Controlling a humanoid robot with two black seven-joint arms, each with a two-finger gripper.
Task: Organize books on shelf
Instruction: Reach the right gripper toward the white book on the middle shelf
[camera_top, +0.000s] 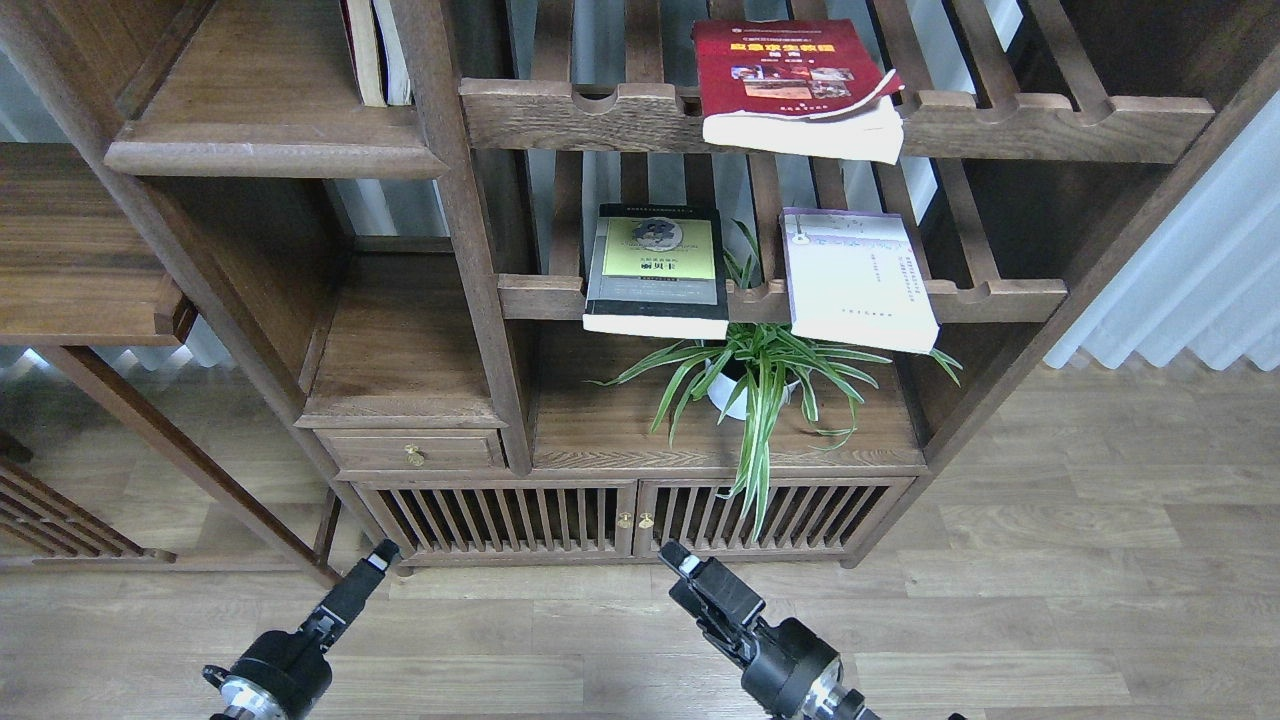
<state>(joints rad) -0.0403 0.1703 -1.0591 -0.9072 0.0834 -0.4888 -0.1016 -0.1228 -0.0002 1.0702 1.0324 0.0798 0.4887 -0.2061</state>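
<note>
Three books lie flat on the slatted racks. The thick dark red book (790, 70) is on the upper rack and hangs over its front rail. On the lower rack lie the black book with a yellow-green panel (660, 265) and, to its right, the white book with a lavender edge (860, 280). The solid shelf (270, 150) is at the upper left, with two upright books (375, 50) at its right end. My left gripper (378, 556) and right gripper (675, 558) hang low over the floor, far below the books. Both are dark and small, with nothing visibly held.
A potted spider plant (745, 385) stands under the lower rack, its leaves reaching up between the two books. A small drawer (413, 455) and slatted cabinet doors (630, 520) sit below. A lower side shelf (80, 260) juts out at left, and a white curtain (1190, 280) hangs at right.
</note>
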